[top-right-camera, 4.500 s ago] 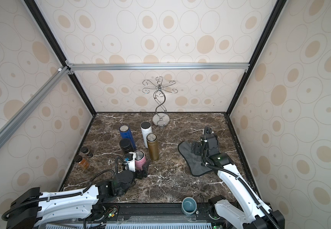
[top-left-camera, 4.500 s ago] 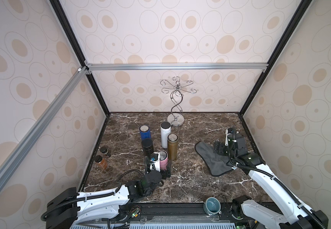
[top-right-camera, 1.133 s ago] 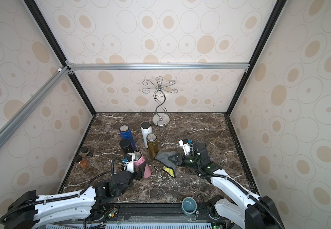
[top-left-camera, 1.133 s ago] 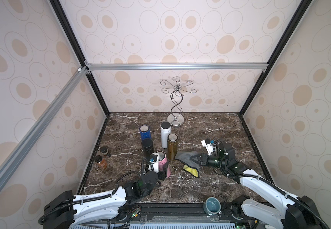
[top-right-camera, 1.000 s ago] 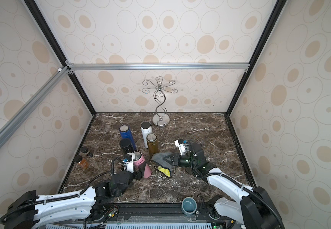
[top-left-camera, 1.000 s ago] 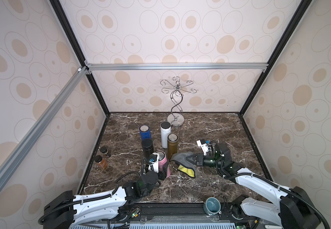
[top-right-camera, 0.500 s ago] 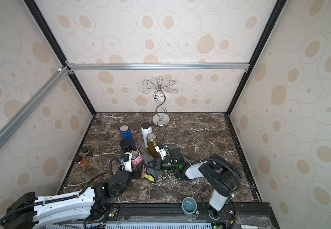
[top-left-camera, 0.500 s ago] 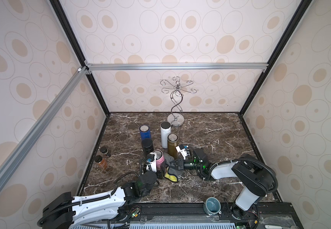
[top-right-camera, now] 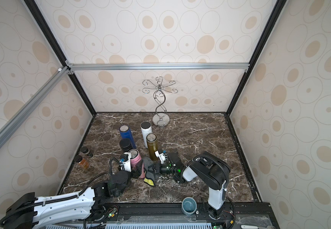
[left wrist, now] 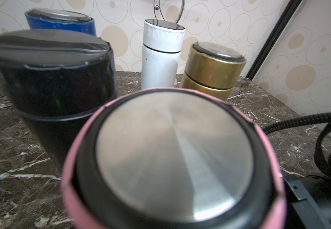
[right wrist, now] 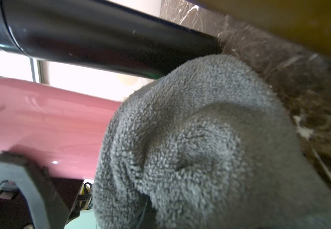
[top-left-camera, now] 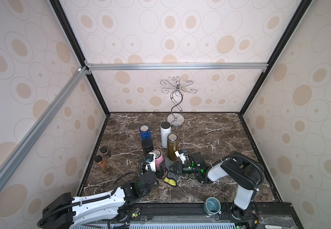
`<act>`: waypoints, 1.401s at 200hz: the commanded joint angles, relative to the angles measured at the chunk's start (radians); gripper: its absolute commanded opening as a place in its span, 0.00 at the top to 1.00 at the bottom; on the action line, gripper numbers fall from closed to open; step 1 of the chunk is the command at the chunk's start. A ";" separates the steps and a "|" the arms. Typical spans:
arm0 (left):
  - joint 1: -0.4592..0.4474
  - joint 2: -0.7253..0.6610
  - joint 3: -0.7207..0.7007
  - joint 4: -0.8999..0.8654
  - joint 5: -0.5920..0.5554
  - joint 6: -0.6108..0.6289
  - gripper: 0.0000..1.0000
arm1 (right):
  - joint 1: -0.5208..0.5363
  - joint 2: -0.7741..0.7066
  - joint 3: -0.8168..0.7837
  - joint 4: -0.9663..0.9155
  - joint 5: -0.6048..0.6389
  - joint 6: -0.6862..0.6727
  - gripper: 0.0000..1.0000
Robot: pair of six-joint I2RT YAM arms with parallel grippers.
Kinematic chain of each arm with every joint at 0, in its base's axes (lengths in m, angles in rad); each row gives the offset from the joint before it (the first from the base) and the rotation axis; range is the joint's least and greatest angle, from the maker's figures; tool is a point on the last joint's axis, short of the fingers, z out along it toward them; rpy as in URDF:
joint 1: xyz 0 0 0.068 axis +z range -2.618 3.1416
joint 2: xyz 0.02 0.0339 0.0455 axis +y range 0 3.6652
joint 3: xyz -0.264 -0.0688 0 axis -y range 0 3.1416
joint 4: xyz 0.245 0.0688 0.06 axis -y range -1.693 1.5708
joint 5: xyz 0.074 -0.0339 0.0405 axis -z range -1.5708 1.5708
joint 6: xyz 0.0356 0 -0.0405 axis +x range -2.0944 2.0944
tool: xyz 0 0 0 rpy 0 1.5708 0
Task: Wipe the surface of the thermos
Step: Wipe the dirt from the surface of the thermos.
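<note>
**A robot test cell dressed up as a home**

This is a lab booth, not a real kitchen. Wallpapered panels with a circle pattern hang on a bare frame of black posts and an aluminium bar, boxing in a small marble-look worktop. Two white-and-black robot arms, left and right, rise from a rail along its front edge, trailing a loose cable. Household props dress the stone: flasks, a wire stand and spice jars.
</note>
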 commanded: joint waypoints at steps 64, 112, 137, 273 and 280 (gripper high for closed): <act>-0.011 -0.019 0.003 0.035 0.117 -0.048 1.00 | 0.184 -0.427 0.082 -0.714 0.188 -0.336 1.00; -0.012 -0.018 0.004 0.054 0.145 -0.045 1.00 | 0.224 -0.364 0.158 -0.797 0.257 -0.430 1.00; -0.011 -0.009 0.013 0.064 0.161 -0.035 1.00 | 0.224 -0.302 0.173 -0.777 0.261 -0.432 1.00; -0.011 -0.022 0.017 0.048 0.180 -0.026 1.00 | 0.223 -0.330 0.077 -0.859 0.393 -0.441 1.00; -0.012 -0.025 0.015 0.045 0.180 -0.026 1.00 | 0.223 -0.341 0.065 -0.855 0.396 -0.440 1.00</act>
